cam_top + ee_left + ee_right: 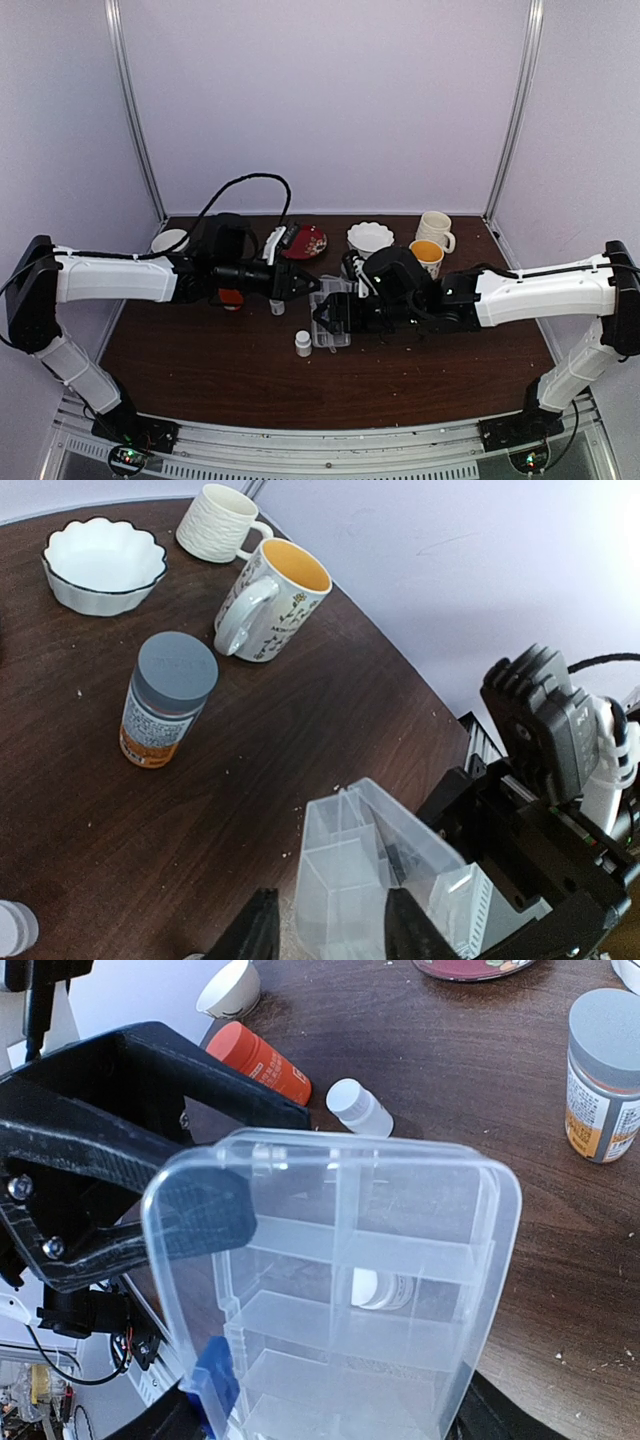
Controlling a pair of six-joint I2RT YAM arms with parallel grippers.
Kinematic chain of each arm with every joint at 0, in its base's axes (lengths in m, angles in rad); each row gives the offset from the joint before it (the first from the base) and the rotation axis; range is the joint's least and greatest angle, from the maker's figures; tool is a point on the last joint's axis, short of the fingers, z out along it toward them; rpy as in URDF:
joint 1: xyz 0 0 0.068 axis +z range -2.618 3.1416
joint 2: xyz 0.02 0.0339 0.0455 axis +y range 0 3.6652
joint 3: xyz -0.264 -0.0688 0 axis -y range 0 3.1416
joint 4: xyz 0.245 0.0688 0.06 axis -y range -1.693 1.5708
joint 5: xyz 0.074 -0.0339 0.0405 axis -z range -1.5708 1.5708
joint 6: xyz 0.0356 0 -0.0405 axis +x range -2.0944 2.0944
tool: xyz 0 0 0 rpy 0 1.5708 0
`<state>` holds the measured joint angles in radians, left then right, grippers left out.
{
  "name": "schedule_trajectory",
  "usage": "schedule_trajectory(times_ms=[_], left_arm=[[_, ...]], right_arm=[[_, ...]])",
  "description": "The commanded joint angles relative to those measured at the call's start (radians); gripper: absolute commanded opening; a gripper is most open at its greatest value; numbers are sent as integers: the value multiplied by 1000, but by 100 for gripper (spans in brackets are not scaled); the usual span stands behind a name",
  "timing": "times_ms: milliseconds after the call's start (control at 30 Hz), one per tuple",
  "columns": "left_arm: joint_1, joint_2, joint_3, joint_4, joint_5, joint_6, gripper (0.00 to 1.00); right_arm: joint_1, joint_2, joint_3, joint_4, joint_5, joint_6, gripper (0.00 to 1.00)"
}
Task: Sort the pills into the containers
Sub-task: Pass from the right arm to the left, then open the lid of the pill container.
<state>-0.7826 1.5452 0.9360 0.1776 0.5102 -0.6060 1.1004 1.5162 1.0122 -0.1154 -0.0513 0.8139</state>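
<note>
The clear organizer box (328,318) (350,880) (380,1260) is held up off the table, its lid shut and its square containers empty as far as I can see. My right gripper (338,322) (325,1422) is around its body from the right. My left gripper (305,285) (330,908) straddles the box's other end. One of its fingers (410,930) lies against the plastic and the other (255,930) stands a little off it. Its pad (200,1210) shows through the clear lid. The pills are out of view.
An orange bottle with a grey cap (168,700) (605,1060) stands near two mugs (270,600) (220,522) and a scalloped white bowl (370,237) (105,565). Small white bottles (303,343) (358,1107), a standing orange bottle (262,1060) and a red plate (305,241) sit around.
</note>
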Motion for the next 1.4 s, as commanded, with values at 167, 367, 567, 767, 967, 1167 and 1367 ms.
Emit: schedule_trajectory(times_ms=[167,367,567,767,967,1167,1367], left_arm=[[-1,16,41,-26,38,13,24],[2,1,65,-75,19,29,24],[1,-1,73,-89,-7,26,24],[1,13,88,-108,-25,27,23],[1,30,113,-121,2,23,23],[1,21,131,-113,52,7,23],[1,25,152,-128,76,3,23]], right_arm=[[3,-28,1,-14,46,-33,95],[3,-30,11,-101,119,-72,100],[3,-44,26,-216,197,-61,98],[4,-130,-53,-216,265,-67,96],[-6,-163,-44,-418,495,28,85],[-16,-158,-43,-441,504,26,85],[-16,-282,-185,-180,369,-111,85]])
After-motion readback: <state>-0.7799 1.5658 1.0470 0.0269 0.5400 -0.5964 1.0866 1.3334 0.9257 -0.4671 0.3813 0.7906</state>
